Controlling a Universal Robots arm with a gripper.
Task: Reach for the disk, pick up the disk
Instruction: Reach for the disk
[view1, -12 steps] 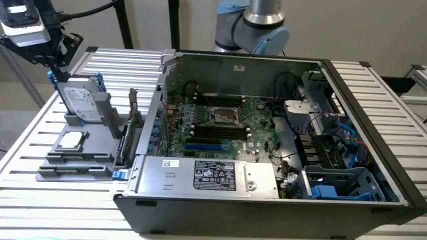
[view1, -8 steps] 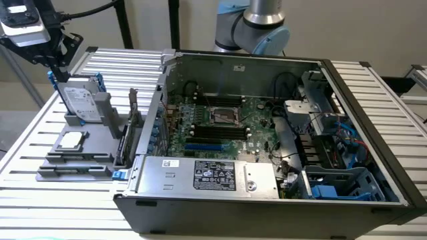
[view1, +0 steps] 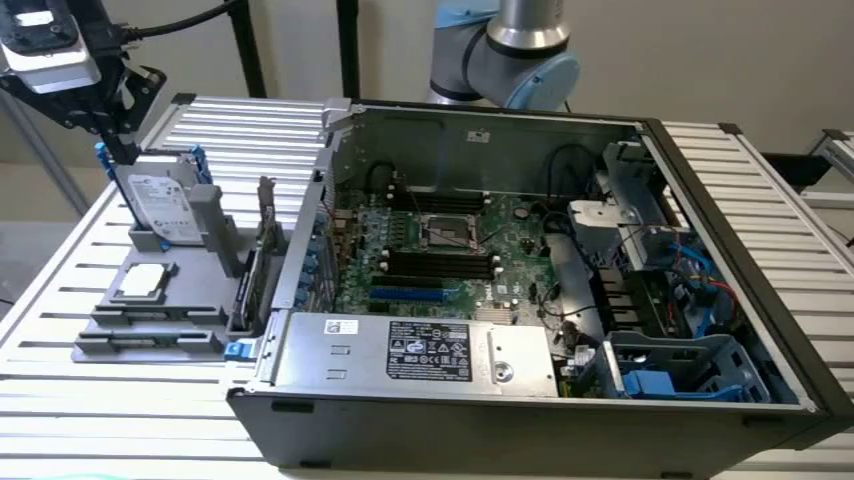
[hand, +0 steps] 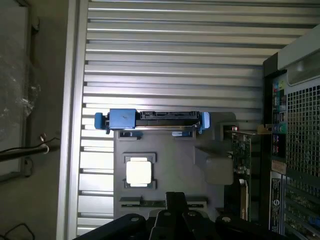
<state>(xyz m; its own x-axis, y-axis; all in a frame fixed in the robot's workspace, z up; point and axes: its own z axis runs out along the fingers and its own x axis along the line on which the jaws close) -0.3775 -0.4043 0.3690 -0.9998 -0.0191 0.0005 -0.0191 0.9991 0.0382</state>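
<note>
Exterior view: black fingers (view1: 118, 140) pressed together, empty, near upright silver, blue-framed disk (view1: 163, 205).

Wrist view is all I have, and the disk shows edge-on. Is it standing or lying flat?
Observer: Standing. The disk sits upright on edge in the grey holder, leaning back a little, with its white label face showing in the exterior view.
Operator: Where is the gripper relative to it?
Observer: It hangs over the disk's top corner on the exterior view's left, fingers shut and pointing down. Its tip overlaps the blue bracket there, and I cannot tell whether it touches.
</note>
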